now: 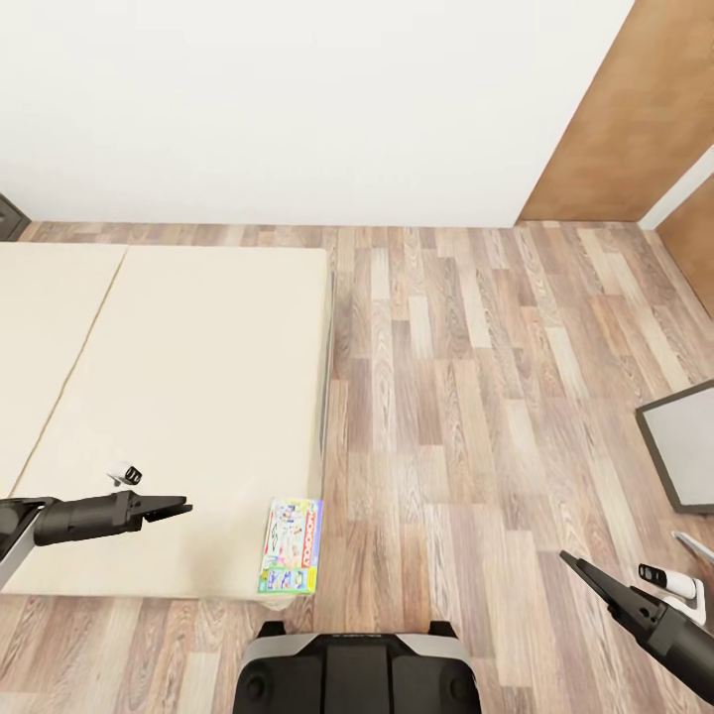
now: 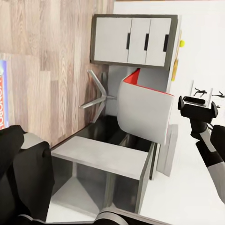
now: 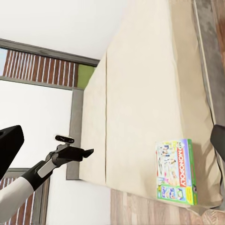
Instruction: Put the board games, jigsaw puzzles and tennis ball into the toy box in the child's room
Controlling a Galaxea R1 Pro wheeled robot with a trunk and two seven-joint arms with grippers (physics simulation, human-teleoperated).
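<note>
Nearest my base, a board game [image 1: 292, 546] lies flat at the near corner of the bed [image 1: 178, 397], its box just overhanging the mattress edge. It sits between my two grippers, nearer the left one. My left gripper [image 1: 177, 511] hangs over the bed beside that box, fingers wide open, holding nothing and touching nothing. My right gripper [image 1: 583, 575] hangs above the wood floor [image 1: 476, 397], well apart from the box, fingers wide open and empty. Farther beyond the right gripper stands a grey table [image 1: 682, 446]. In the left wrist view, a white chair [image 2: 143, 110] stands against the cabinets [image 2: 133, 40].
</note>
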